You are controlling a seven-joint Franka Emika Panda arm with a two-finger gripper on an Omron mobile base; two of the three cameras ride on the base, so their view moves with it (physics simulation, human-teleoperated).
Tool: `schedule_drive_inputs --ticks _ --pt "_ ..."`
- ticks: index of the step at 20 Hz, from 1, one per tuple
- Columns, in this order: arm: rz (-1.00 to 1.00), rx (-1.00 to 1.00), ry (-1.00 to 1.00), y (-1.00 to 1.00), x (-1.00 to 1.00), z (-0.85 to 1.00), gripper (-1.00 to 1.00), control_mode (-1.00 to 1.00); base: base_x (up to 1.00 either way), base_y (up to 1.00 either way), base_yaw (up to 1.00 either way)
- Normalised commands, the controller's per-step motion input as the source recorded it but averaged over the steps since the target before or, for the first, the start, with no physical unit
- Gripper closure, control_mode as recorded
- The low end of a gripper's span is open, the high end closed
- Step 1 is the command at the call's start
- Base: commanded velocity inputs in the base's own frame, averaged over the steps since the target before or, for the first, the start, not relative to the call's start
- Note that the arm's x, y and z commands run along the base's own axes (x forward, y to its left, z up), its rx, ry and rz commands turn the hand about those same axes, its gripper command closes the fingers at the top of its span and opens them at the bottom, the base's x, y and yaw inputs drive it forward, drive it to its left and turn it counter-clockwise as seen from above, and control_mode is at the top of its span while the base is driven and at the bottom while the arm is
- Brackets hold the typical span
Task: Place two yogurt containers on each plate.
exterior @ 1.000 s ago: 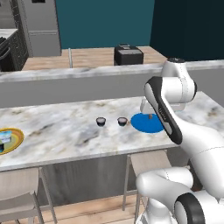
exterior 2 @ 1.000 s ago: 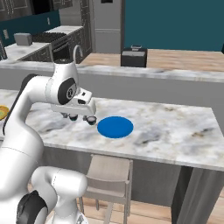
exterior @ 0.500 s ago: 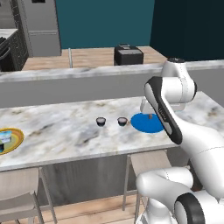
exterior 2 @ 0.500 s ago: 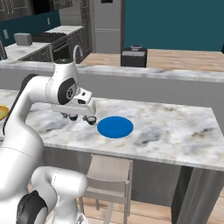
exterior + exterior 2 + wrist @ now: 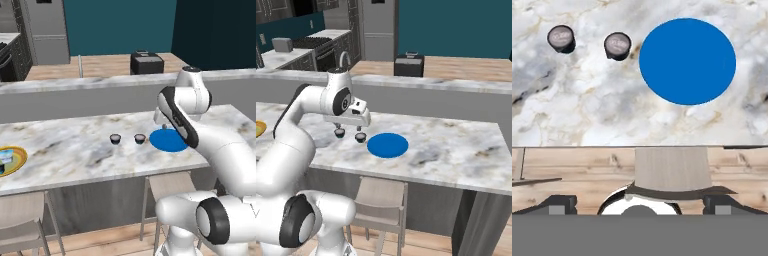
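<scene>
Two dark yogurt containers with pale tops stand side by side on the marble counter, one (image 5: 115,139) to the left of the other (image 5: 140,138); the hand view shows them too (image 5: 561,38) (image 5: 617,45). Just right of them lies the plain blue plate (image 5: 167,140) (image 5: 687,61) (image 5: 387,145), bare. The orange-rimmed plate (image 5: 15,159) sits at the counter's far left with a pale cup (image 5: 3,157) on it. My gripper (image 5: 349,125) (image 5: 639,205) hovers open above the counter's near edge, well short of the two dark cups, holding nothing.
Wooden stools (image 5: 167,185) stand under the counter's near edge. A raised grey ledge (image 5: 75,85) runs behind the counter, with a black toaster (image 5: 146,62) beyond it. Bare marble stretches between the orange-rimmed plate and the two dark cups.
</scene>
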Motion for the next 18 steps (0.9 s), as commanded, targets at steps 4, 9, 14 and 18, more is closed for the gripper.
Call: schedule_drive_inputs --ticks 4,9,14,18 --pt "0.00 0.00 0.00 0.06 0.98 -0.19 -1.00 -1.00 0.00 0.00 0.00" --pt "0.00 0.00 0.00 0.00 0.90 -0.21 -1.00 -1.00 0.00 0.00 0.00" --pt "0.00 0.00 0.00 0.01 0.47 -0.47 -1.00 -1.00 0.00 0.00 0.00" --pt "0.00 0.00 0.00 0.07 0.35 -0.59 -1.00 -1.00 0.00 0.00 0.00"
